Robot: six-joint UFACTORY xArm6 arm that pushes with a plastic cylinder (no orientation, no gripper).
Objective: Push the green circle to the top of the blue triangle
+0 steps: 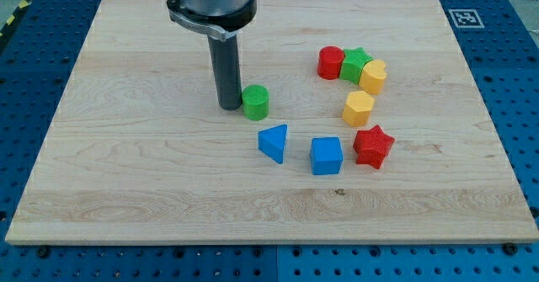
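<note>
The green circle (256, 102) stands on the wooden board, just above and slightly left of the blue triangle (274, 141), with a small gap between them. My tip (229, 106) rests on the board right against the green circle's left side. The dark rod rises from it to the view's top.
A blue cube (326, 156) and a red star (373, 146) lie right of the triangle. Further up on the right are a yellow hexagon (358, 108), a yellow heart (373, 77), a green star (356, 65) and a red cylinder (330, 62).
</note>
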